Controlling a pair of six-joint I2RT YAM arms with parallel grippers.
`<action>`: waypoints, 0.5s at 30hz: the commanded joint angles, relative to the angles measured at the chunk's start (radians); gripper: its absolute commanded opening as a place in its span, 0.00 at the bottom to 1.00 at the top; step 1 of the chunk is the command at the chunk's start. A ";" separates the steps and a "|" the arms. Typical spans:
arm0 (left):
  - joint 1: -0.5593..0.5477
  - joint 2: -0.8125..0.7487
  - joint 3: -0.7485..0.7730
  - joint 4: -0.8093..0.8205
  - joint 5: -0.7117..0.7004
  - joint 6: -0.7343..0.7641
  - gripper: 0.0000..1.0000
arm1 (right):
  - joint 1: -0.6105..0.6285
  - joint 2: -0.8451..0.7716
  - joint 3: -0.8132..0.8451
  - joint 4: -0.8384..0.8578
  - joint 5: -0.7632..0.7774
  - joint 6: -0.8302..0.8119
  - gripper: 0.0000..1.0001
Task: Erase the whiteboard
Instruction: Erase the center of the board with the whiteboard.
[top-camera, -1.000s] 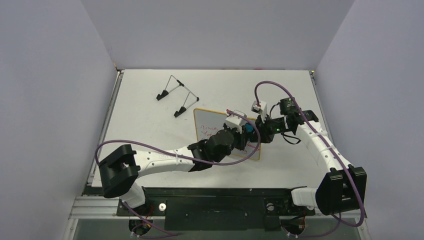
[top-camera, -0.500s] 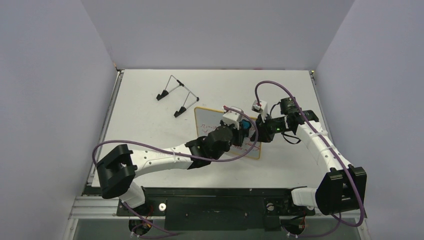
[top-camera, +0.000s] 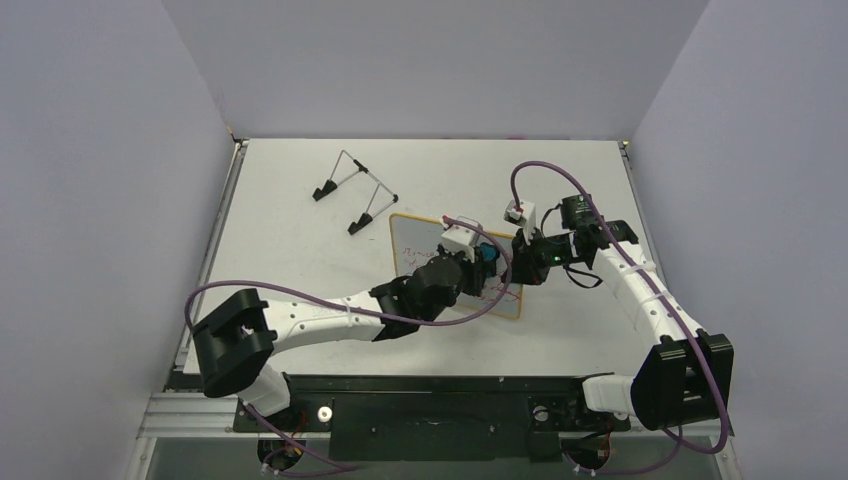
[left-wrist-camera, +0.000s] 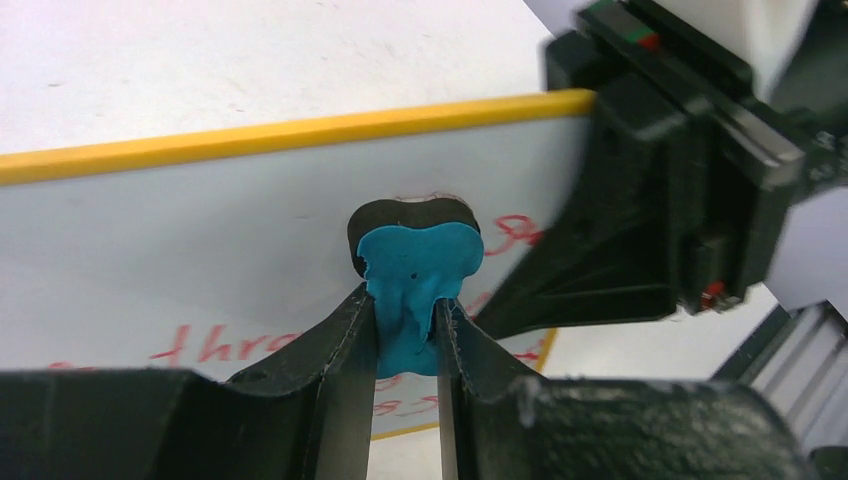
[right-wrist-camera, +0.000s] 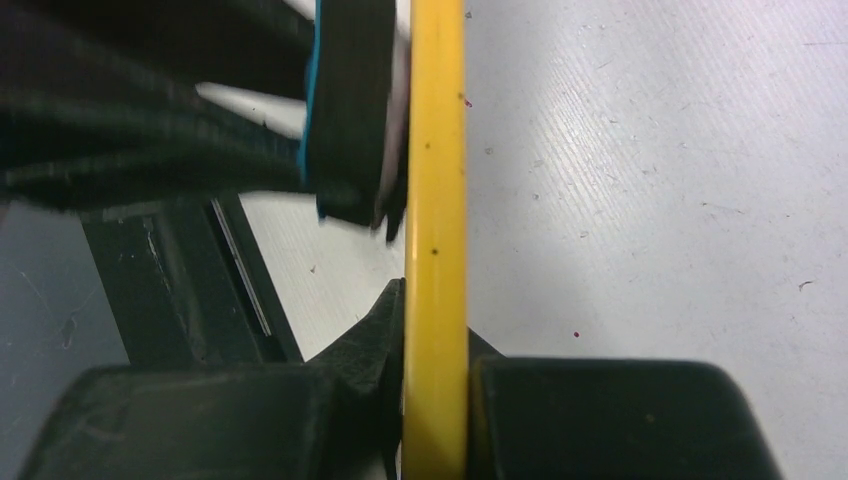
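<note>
Scuffed tabletop, yellow-rimmed whiteboard, squashed blue eraser in left gripper

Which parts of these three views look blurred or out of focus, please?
Left wrist: blue foam eraser block in the black left tool crisp, black right tool blurred upper right. Right wrist: yellow-rimmed white rectangular whiteboard sharp, eraser smeared upper left. Top external: evenly lit, sharp.

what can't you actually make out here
Red writing on the whiteboard: too small in the top view, where the left arm covers most; in the left wrist view the left tool and blue eraser hide part of it.
Board face: right wrist view shows only its edge.
</note>
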 joint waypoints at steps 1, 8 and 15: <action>-0.048 0.080 0.109 0.010 0.060 0.003 0.00 | 0.025 -0.006 0.001 -0.081 0.008 -0.047 0.00; -0.024 0.049 0.083 -0.034 -0.043 0.022 0.00 | 0.024 -0.010 0.003 -0.082 0.005 -0.047 0.00; 0.054 -0.029 -0.060 -0.039 -0.074 -0.026 0.00 | 0.024 -0.011 0.003 -0.083 0.004 -0.047 0.00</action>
